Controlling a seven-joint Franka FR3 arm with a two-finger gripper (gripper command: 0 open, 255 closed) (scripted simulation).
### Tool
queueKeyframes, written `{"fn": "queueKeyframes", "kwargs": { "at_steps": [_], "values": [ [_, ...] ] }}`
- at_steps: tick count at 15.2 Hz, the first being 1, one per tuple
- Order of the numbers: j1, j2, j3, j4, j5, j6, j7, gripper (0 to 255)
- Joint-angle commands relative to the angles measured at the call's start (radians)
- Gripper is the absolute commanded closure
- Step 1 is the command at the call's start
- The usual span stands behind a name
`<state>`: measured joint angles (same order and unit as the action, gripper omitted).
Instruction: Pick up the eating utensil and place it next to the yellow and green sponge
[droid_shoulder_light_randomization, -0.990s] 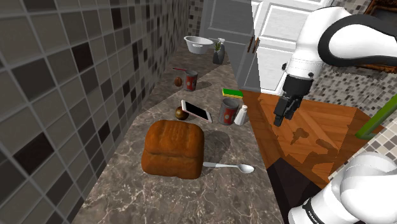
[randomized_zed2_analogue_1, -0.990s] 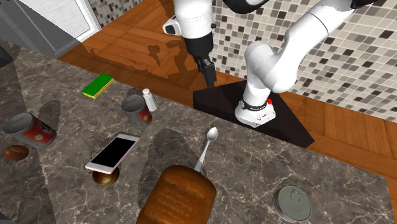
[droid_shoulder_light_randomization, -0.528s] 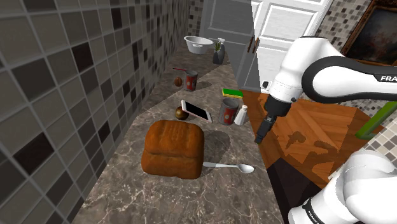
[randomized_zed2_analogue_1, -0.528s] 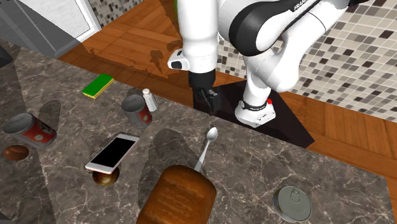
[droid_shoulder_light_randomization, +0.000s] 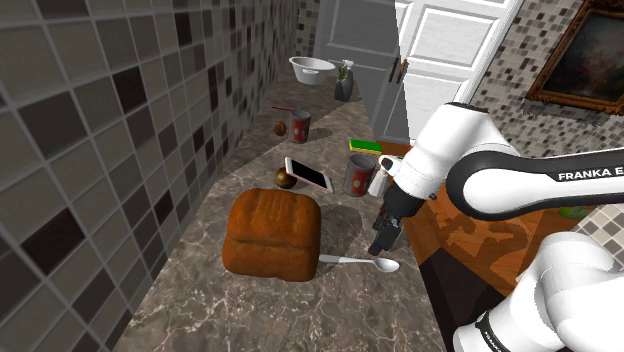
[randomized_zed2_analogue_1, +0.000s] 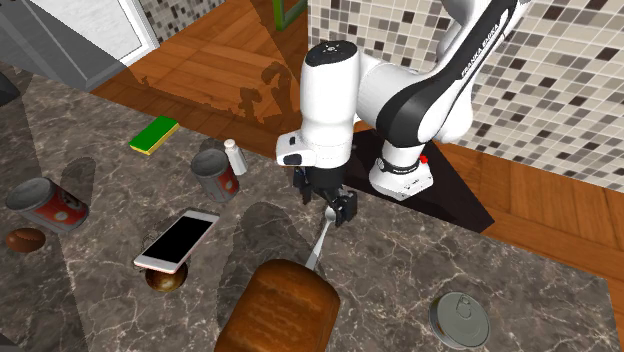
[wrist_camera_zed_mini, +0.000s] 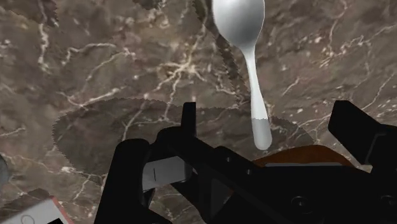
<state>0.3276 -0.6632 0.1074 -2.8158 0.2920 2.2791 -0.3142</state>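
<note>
A silvery spoon (droid_shoulder_light_randomization: 358, 262) lies flat on the dark marble counter (droid_shoulder_light_randomization: 330, 310), its handle running toward the bread loaf (droid_shoulder_light_randomization: 273, 233). My gripper (droid_shoulder_light_randomization: 383, 241) hangs open just above the spoon's bowl end, not touching it. In the second exterior view the gripper (randomized_zed2_analogue_1: 326, 205) covers the bowl and the spoon's handle (randomized_zed2_analogue_1: 319, 243) shows below it. In the wrist view the spoon (wrist_camera_zed_mini: 252, 83) lies ahead of the gripper (wrist_camera_zed_mini: 267, 116), its handle reaching in between the spread fingers. The yellow and green sponge (droid_shoulder_light_randomization: 364, 146) sits farther along the counter edge, also the sponge (randomized_zed2_analogue_1: 154, 134).
A can (droid_shoulder_light_randomization: 359, 175) and a white shaker (droid_shoulder_light_randomization: 379, 180) stand between the spoon and the sponge. A phone (droid_shoulder_light_randomization: 308, 174) rests on a brown round thing (droid_shoulder_light_randomization: 286, 179). A tin (randomized_zed2_analogue_1: 460, 320) lies beyond the loaf (randomized_zed2_analogue_1: 280, 310). The counter edge drops to a wooden floor (droid_shoulder_light_randomization: 490, 205).
The arm has swung down from over the wooden floor to the counter. The gripper now hangs low over the spoon's bowl end. The spoon has not moved.
</note>
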Motion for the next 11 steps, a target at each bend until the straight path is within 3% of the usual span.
{"fn": "queueKeyframes", "kwargs": {
  "at_steps": [1, 11],
  "values": [
    [0.051, 0.059, 0.007, -0.024, 0.037, 0.126, -0.061, 0],
    [0.097, 0.2, 0.017, -0.051, 0.093, 0.307, -0.103, 0]
  ]
}}
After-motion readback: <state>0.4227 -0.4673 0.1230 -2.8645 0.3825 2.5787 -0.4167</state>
